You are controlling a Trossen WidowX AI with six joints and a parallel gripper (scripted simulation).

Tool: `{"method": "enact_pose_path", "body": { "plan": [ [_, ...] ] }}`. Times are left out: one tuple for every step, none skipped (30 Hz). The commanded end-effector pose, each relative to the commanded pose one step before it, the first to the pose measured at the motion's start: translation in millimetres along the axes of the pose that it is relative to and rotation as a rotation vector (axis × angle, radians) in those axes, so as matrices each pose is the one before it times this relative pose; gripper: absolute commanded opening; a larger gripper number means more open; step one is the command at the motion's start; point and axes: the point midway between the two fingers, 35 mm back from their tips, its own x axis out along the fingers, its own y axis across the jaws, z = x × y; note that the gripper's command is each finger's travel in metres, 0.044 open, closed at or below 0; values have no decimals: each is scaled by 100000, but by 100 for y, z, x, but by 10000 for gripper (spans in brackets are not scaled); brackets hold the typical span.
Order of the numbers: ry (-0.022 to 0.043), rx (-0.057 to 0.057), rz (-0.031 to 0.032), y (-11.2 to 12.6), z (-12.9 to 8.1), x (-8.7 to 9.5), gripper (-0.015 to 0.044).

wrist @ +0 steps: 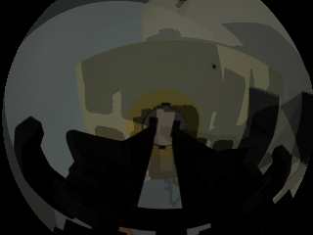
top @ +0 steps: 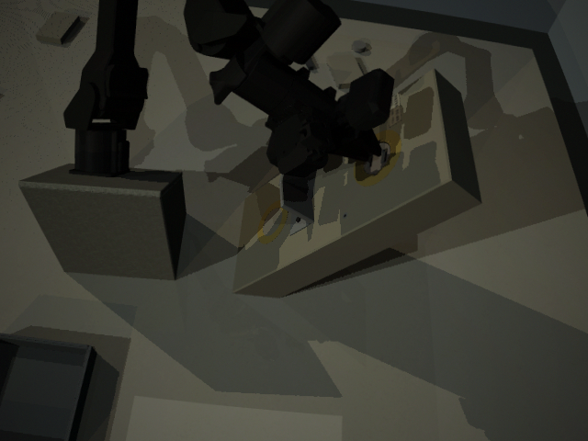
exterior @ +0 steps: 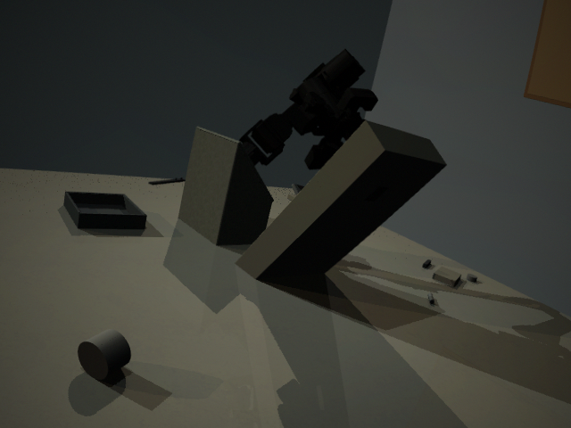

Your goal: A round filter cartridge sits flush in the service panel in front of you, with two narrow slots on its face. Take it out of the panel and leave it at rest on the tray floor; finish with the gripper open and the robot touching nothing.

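The service panel (top: 360, 216) (exterior: 318, 202) (wrist: 147, 64) is a tilted box. The round filter cartridge (top: 378, 164) (wrist: 165, 117) sits in its upper part, inside a yellow ring, with a pale middle between its two slots. My gripper (wrist: 163, 130) is part-way open, its fingertips one on each side of that pale middle, over the slots. How deep the tips reach, or whether they touch, cannot be told. In the exterior view the panel hides the fingertips. The dark tray (top: 84, 393) (exterior: 111, 221) stands apart, beyond the grey pedestal, and looks empty.
A raised flap (top: 298, 192) and another yellow ring (top: 283, 222) are lower on the panel. The arm's pedestal (top: 118, 232) (exterior: 205, 184) stands beside the panel. A grey cylinder (exterior: 103, 354) lies on the table. A small block (exterior: 445, 276) and other small items lie behind the panel.
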Motion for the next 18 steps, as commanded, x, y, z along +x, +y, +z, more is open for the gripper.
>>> {"method": "enact_pose_path", "body": {
  "plan": [
    [-526, 1090, -452, -290, 319, 75, 89],
    [0, 0, 0, 0, 0, 0, 89],
    [0, 0, 0, 0, 0, 0, 89],
    [0, 0, 0, 0, 0, 0, 89],
    [0, 0, 0, 0, 0, 0, 89],
    [0, 0, 0, 8, -13, 0, 89],
    [0, 0, 0, 8, -13, 0, 89],
    [0, 0, 0, 14, -15, 0, 89],
    [0, 0, 0, 8, -8, 0, 89],
    [0, 0, 0, 15, -15, 0, 89],
    [0, 0, 0, 9, -10, 0, 89],
    [0, 0, 0, 15, -16, 0, 89],
    [0, 0, 0, 9, -9, 0, 89],
    [0, 0, 0, 16, -14, 0, 89],
    [0, 0, 0, 10, -9, 0, 89],
    [0, 0, 0, 18, -14, 0, 89],
    [0, 0, 0, 11, -9, 0, 89],
    [0, 0, 0, 23, -16, 0, 89]
  ]
}}
